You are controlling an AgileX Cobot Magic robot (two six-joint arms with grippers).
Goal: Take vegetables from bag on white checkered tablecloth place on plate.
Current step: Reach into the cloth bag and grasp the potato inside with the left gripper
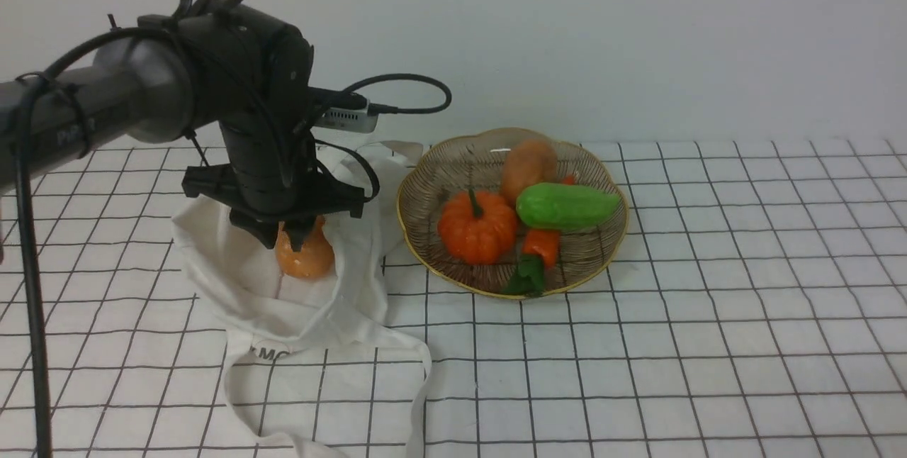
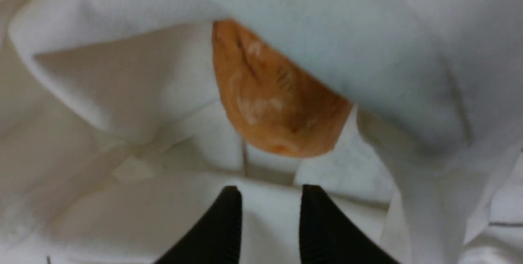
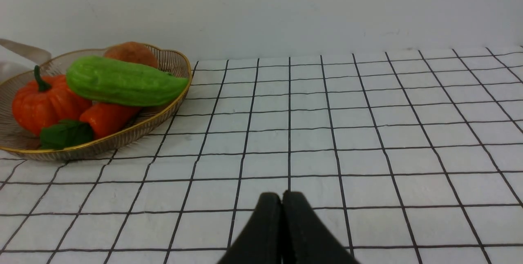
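Note:
The light orange potato [image 1: 309, 258] lies in the open mouth of the white bag [image 1: 241, 288] on the white checkered tablecloth [image 1: 708, 302]. My left gripper [image 1: 283, 239] hangs just above the potato. In the left wrist view its black fingertips [image 2: 229, 211] stand apart, so the left gripper [image 2: 271, 192] is open with only bag cloth behind the gap. There a fold of the bag [image 2: 327, 31] covers part of the potato [image 2: 273, 104]. The gold-rimmed wire plate [image 1: 401, 211] sits right of the bag. My right gripper [image 3: 282, 194] is shut and empty over bare cloth.
On the plate lie an orange pumpkin [image 1: 476, 225], a green gourd [image 1: 567, 206], a darker brown potato [image 1: 528, 167] and a red-orange pepper [image 1: 542, 245]. The bag's straps [image 1: 418, 380] trail toward the front edge. A wall stands behind the table.

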